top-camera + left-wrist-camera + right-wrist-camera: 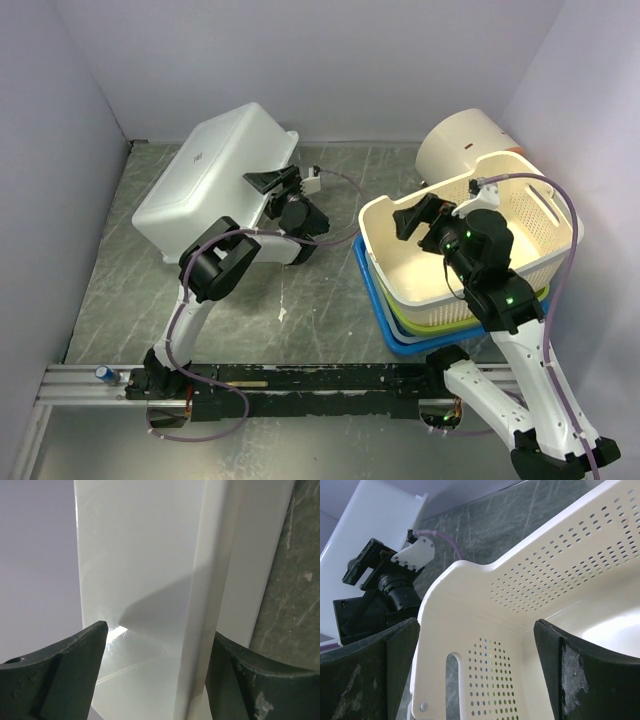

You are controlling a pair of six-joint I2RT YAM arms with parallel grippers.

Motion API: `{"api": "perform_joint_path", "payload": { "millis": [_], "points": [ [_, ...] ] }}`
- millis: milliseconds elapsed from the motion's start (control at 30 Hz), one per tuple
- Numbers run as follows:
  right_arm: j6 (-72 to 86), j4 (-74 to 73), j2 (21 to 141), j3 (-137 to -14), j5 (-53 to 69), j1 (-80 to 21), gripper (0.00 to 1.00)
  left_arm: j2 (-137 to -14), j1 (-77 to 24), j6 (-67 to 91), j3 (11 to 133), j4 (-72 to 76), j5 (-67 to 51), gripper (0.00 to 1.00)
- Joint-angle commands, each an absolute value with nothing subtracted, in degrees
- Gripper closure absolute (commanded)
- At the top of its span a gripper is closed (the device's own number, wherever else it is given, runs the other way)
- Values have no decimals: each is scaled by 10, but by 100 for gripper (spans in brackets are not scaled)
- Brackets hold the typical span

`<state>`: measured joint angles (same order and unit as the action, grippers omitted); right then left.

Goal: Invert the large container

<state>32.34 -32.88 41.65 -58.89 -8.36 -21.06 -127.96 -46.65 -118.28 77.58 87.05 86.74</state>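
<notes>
Left tool (160,636) is spread wide with the rim of the large container (205,175) between its fingers. That white tub sits tilted on the desk (300,310), upper left of the top view. Right tool (476,625) is spread too, straddling the corner rim of the cream basket (372,208), center-right.

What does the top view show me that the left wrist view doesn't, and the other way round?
Top only: the whole container, the right gripper at the basket, and a bin behind. Left wrist only: the container's rim standing between the left gripper's open fingers. Both: the container's white wall and the table.
</notes>
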Motion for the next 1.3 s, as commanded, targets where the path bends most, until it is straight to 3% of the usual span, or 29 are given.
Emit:
{"api": "perform_joint_path", "payload": {
  "millis": [0,933,1267],
  "points": [
    [310,-328,419,-599,-92,-207,0,-1297,-477,-1300,797,1038,883,17],
    [293,-331,442,-635,-89,-207,0,-1276,-483,-1243,877,1041,956,0],
    [309,-324,435,-622,-75,-207,0,-1245,-508,-1268,847,1042,958,6]
  ]
}}
